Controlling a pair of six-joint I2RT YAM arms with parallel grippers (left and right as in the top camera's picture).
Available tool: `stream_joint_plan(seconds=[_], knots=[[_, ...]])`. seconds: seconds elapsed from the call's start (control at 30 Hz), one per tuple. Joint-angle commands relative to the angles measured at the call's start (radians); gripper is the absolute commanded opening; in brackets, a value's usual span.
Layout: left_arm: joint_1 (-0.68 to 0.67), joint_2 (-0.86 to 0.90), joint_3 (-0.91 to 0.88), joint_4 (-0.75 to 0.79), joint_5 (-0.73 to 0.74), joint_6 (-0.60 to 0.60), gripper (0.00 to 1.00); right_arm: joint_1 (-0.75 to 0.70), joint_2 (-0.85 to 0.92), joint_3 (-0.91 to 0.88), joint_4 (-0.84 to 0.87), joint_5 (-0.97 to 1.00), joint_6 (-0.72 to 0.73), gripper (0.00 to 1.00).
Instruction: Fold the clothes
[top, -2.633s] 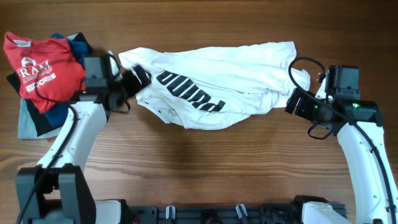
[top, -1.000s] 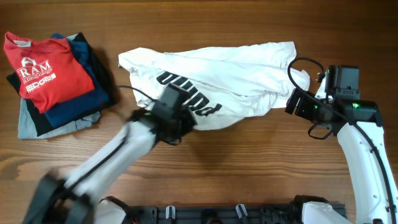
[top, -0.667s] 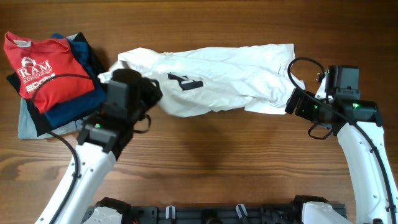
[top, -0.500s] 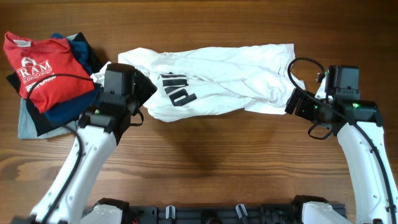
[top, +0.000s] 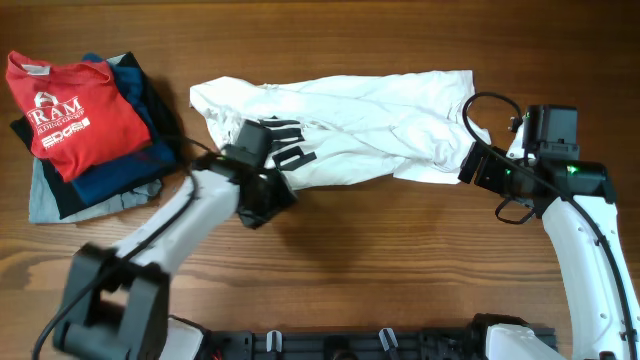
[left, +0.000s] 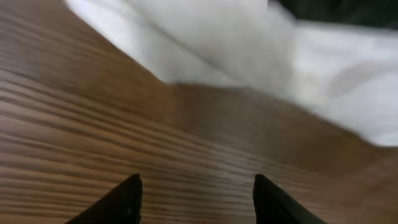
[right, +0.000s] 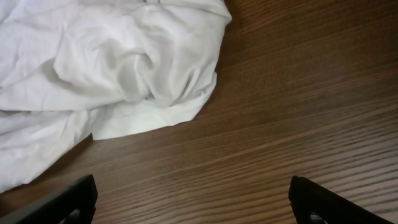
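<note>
**On the brown wooden surface (top: 400, 260), a limp shirt that needs two grips**

Across the upper middle of the surface lies the crumpled white cotton T-shirt with black lettering (top: 380, 120). It is stretched roughly left to right and bunched into soft ridges. To the far left, only slightly apart from it, sits a pile of folded clothes topped by a red printed shirt (top: 70, 110).

The left pincer (left: 196, 186) is partly open over bare wood and grips nothing; the shirt's lower left edge lies just ahead of it. The right pincer (right: 193, 193) is spread wide and also empty, near the shirt's right end.

We judge the shirt to be light, floppy and likely to sag or slide. We would pinch a single layer at an outer edge or corner at each end, then draw the cloth taut between the two pincers before folding.
</note>
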Motion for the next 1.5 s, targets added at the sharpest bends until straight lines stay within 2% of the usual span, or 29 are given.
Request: stream_joint_plan(seconds=[0.0,0.1,0.33,0.6,0.77,0.83,0.9,0.97,1.07,1.17,1.27,1.4,1.47], knots=[[-0.058,0.079,-0.014,0.037,0.008,-0.108,0.54,-0.003,-0.008,0.008,0.003,0.016,-0.020,1.00],[-0.069,0.121,-0.014,0.086,-0.015,-0.154,0.54,-0.003,-0.008,0.008,0.002,0.016,-0.020,1.00],[-0.067,0.150,-0.014,0.161,-0.225,-0.189,0.59,-0.003,-0.008,0.008,0.002,0.016,-0.020,1.00],[-0.067,0.150,-0.014,0.241,-0.342,-0.189,0.62,-0.003,-0.008,0.008,0.003,0.016,-0.021,1.00],[-0.067,0.150,-0.014,0.268,-0.346,-0.189,0.63,-0.003,-0.008,0.008,0.004,0.016,-0.021,1.00],[-0.067,0.150,-0.014,0.275,-0.346,-0.189,0.52,-0.003,-0.008,0.008,0.006,0.016,-0.021,1.00],[-0.067,0.150,-0.014,0.281,-0.346,-0.188,0.25,-0.003,-0.008,0.008,0.006,0.016,-0.020,1.00],[-0.067,0.150,-0.014,0.287,-0.346,-0.187,0.06,-0.003,-0.008,0.008,0.006,0.016,-0.020,1.00],[-0.067,0.150,-0.014,0.290,-0.342,-0.180,0.04,-0.003,-0.008,0.008,0.006,0.016,-0.020,1.00],[-0.067,0.133,-0.011,0.279,-0.269,-0.103,0.04,-0.003,-0.008,0.008,0.006,0.016,-0.021,1.00],[-0.066,0.056,0.006,0.158,-0.209,-0.075,0.04,-0.003,-0.008,0.008,0.007,0.016,-0.021,1.00],[-0.045,-0.108,0.056,-0.008,-0.211,0.037,0.04,-0.003,-0.008,0.008,0.007,0.016,-0.021,1.00],[-0.016,-0.194,0.076,-0.050,-0.259,0.069,0.04,-0.003,-0.008,0.008,0.007,0.016,-0.021,1.00]])
